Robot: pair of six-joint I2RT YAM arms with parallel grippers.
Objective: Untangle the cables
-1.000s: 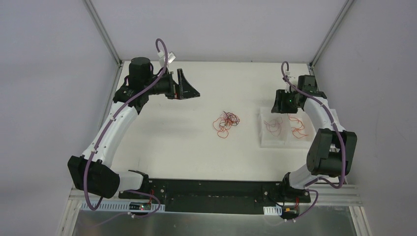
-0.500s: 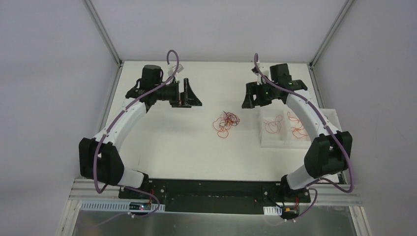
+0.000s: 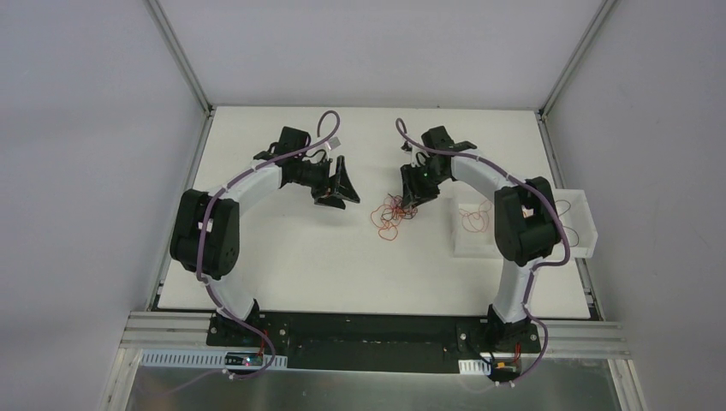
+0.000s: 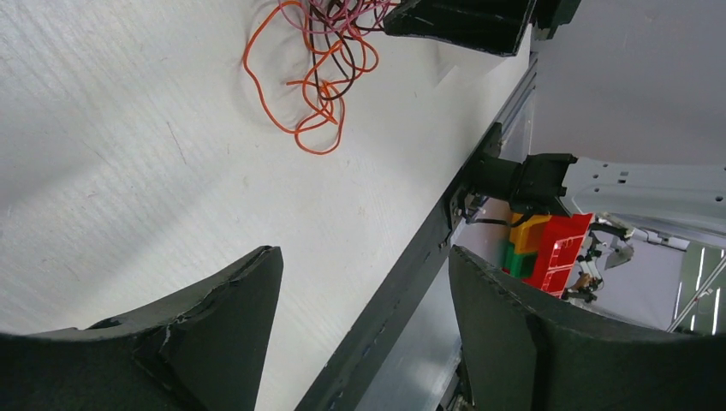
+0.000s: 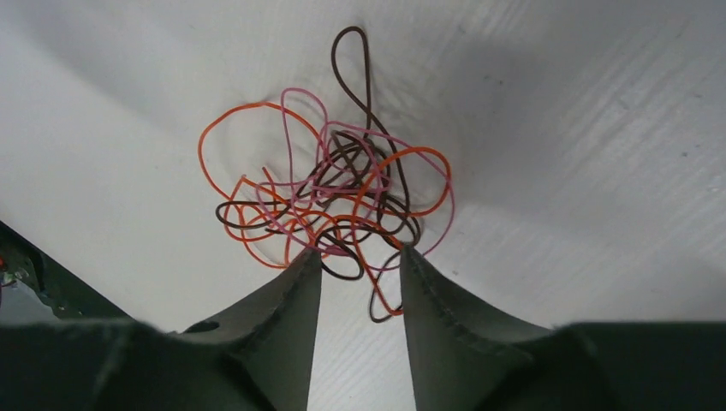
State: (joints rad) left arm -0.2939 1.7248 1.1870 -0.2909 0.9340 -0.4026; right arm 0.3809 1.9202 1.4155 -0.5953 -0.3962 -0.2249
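Where cables [image 5: 342,205] tangle, right end effector [image 5: 358,253] hovers.

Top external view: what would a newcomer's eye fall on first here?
The tangled wad of thin orange, pink and dark-brown wires at mid-table, with the right gripper poised at its far edge, jaws slightly apart. The left gripper gapes wide to the wad's left. At right, a clear plastic tray holds loose red strands.
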